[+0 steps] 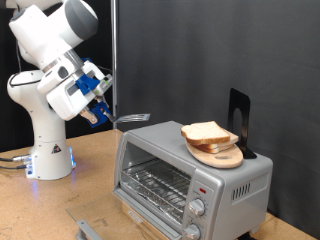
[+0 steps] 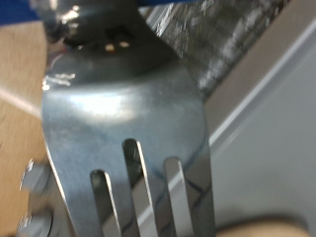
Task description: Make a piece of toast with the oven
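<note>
The gripper (image 1: 101, 113) is up in the air near the oven's top corner at the exterior view's left, and it grips a metal fork (image 1: 131, 119) whose prongs point toward the oven (image 1: 190, 170). The two pieces of toast (image 1: 209, 133) lie on a round wooden plate (image 1: 222, 156) on top of the oven. Inside the oven you can see only the wire rack (image 1: 155, 183).

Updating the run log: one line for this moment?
gripper: shut on fork | toast: on plate atop oven | oven door: open
</note>
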`<state>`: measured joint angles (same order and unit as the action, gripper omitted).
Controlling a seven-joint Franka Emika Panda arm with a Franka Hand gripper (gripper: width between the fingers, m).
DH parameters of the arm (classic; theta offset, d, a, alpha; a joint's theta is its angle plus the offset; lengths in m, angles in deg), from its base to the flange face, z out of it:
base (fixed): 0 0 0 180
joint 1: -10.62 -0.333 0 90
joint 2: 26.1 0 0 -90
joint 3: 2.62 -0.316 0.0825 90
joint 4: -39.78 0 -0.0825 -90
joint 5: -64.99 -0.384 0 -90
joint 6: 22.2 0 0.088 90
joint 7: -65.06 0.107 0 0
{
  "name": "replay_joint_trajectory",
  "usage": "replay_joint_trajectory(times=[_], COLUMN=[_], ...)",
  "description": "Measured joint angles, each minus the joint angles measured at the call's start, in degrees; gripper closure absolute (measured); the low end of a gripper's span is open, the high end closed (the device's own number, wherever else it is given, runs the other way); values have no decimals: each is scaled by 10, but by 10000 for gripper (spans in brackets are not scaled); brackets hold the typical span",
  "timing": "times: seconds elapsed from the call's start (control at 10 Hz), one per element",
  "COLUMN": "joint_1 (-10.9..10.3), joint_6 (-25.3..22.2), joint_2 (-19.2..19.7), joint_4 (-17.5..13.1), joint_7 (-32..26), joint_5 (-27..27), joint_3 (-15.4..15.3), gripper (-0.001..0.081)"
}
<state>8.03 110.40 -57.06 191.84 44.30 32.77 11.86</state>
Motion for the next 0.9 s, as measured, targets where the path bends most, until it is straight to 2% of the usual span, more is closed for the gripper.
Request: replay_joint_trajectory(times=[0.1, 0.3, 0.9], joint_1=[5, 7, -2], joint_6=[-5, -2, 27], joint_2=[7, 30, 87], joint_4=[-1, -8, -34], joint_7=[27, 66, 77], joint_5=[29, 54, 46], joint_3=[-10, -27, -51], gripper=[443, 443, 443])
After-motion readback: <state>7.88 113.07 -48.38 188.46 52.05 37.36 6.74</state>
